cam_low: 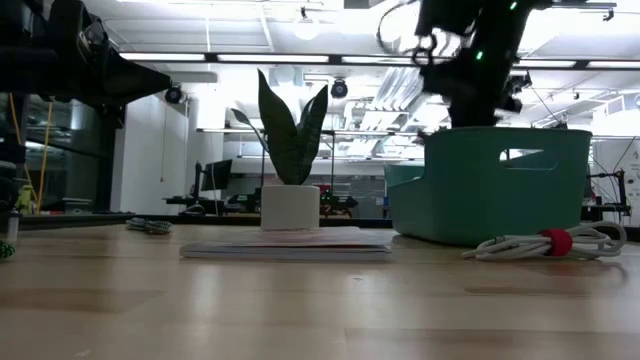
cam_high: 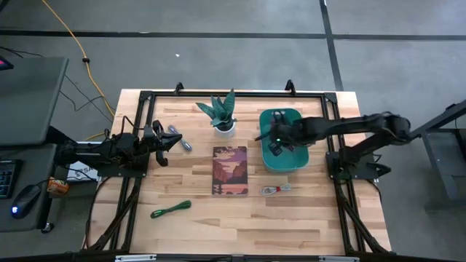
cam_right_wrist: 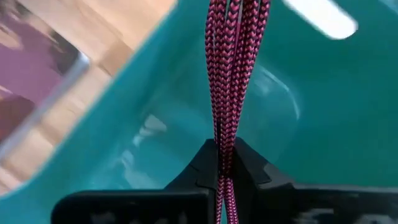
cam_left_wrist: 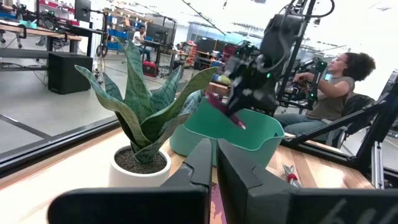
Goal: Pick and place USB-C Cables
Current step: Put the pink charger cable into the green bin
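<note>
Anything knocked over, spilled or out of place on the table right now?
Nothing stands out. The potted snake plant stands upright, the teal plastic bin sits level, and the right end effector holds the pink braided cable over it. The white, green and grey cables lie loose on the table.

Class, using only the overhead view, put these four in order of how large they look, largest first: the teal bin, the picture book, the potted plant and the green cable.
1. Teal bin, though the right hand hides part of it.
2. Picture book, clearly smaller than the bin.
3. Potted plant.
4. Green cable.
</note>
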Controlling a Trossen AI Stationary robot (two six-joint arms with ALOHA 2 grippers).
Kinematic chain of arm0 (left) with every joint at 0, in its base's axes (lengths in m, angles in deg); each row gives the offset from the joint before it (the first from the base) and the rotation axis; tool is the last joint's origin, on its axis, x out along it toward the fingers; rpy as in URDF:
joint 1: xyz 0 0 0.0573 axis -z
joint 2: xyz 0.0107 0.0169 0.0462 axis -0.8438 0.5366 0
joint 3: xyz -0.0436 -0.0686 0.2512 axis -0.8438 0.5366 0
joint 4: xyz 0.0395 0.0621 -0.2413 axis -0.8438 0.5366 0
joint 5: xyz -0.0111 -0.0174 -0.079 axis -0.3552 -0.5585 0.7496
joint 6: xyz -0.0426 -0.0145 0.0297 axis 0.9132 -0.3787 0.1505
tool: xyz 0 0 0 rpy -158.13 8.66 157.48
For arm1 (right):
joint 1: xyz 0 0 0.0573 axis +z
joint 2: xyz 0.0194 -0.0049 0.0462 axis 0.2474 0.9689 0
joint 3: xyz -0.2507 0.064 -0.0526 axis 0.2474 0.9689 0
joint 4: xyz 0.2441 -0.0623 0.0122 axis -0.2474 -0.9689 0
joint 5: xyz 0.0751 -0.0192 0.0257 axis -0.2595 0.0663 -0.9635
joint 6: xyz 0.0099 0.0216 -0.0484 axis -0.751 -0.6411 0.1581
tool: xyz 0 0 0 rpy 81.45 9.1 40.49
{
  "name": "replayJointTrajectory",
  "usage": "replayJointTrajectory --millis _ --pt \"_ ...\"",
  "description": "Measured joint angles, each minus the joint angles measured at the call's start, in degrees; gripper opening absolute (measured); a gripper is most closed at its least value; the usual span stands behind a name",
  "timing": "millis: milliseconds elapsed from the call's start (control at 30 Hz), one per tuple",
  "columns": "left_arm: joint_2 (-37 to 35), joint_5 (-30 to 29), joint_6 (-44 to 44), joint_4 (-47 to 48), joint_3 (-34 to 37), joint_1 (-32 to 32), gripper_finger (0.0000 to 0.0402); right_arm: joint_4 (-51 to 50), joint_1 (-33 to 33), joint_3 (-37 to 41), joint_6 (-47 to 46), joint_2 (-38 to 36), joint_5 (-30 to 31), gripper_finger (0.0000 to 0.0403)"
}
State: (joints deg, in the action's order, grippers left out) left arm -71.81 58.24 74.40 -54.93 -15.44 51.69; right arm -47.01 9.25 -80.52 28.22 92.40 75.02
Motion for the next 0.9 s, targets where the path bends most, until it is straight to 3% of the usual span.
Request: replayJointTrajectory --millis 500,733,900 --pt "0.0 -0.01 -0.01 -0.02 0.0 0.0 0.0003 2.44 -1.9 0.02 1.17 14.92 -6.67 0.0007" --pt "0.0 0.0 -0.02 0.0 -0.01 -0.01 0.0003 2.69 -3.22 0.04 1.17 17.58 -7.92 0.001" --pt "0.0 0.0 0.0 -0.02 -0.02 0.01 0.0003 2.97 -3.22 0.04 1.79 17.6 -7.85 0.0036"
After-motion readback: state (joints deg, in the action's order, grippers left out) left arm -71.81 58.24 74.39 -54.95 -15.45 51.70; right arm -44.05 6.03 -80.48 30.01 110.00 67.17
